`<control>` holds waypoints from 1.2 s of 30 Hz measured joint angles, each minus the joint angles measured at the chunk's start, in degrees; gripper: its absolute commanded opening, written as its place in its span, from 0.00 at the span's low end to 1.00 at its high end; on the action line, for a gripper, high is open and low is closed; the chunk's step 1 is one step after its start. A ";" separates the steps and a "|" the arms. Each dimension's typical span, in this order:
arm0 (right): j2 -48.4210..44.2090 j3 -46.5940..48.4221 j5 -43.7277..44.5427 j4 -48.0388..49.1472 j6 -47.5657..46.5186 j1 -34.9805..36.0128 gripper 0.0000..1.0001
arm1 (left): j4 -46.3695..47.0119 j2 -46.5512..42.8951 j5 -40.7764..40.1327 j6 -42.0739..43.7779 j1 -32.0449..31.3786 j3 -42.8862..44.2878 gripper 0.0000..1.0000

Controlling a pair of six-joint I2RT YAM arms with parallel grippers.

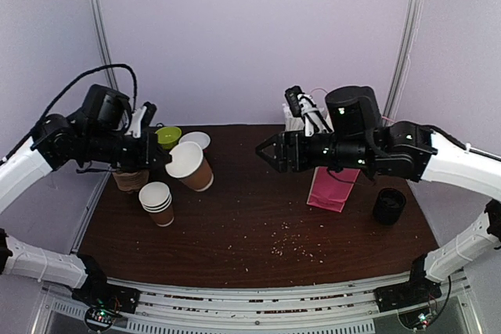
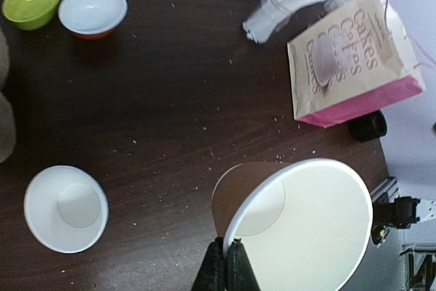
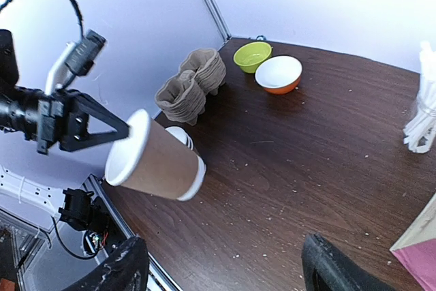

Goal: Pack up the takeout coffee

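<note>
My left gripper (image 1: 166, 159) (image 2: 228, 249) is shut on the rim of a lidless brown paper cup (image 1: 192, 167) (image 2: 300, 223) (image 3: 158, 164). It holds the cup tilted above the table, white inside showing. My right gripper (image 1: 263, 151) (image 3: 225, 258) hovers open over the middle of the table, pointing left at the cup with nothing between its fingers. A capped takeout coffee is out of view.
A stack of lidless cups (image 1: 158, 202) (image 2: 66, 207) stands below the held cup. A squat black cylinder (image 1: 389, 206) and a pink-bottomed paper bag (image 1: 335, 187) (image 2: 351, 59) are at the right. A green bowl (image 1: 167, 136), a white bowl (image 1: 196, 140), pulp cup carriers (image 3: 191, 86) and white sticks (image 2: 286, 1) line the back.
</note>
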 measured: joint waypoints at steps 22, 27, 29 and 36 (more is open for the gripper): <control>-17.14 -0.90 11.65 -19.93 -3.34 0.00 0.82 | 18.67 33.14 6.86 0.76 -14.47 -1.57 0.00; -16.26 -2.86 11.58 -19.45 -3.15 0.00 0.82 | 18.91 35.54 5.75 0.74 -15.61 -1.57 0.00; -16.06 -3.54 11.56 -18.78 -2.99 0.00 0.82 | 18.53 36.70 4.68 0.74 -16.00 -1.46 0.00; -16.02 -6.69 11.63 -17.33 -1.66 0.00 0.82 | 18.32 38.40 1.70 0.74 -16.63 -0.26 0.12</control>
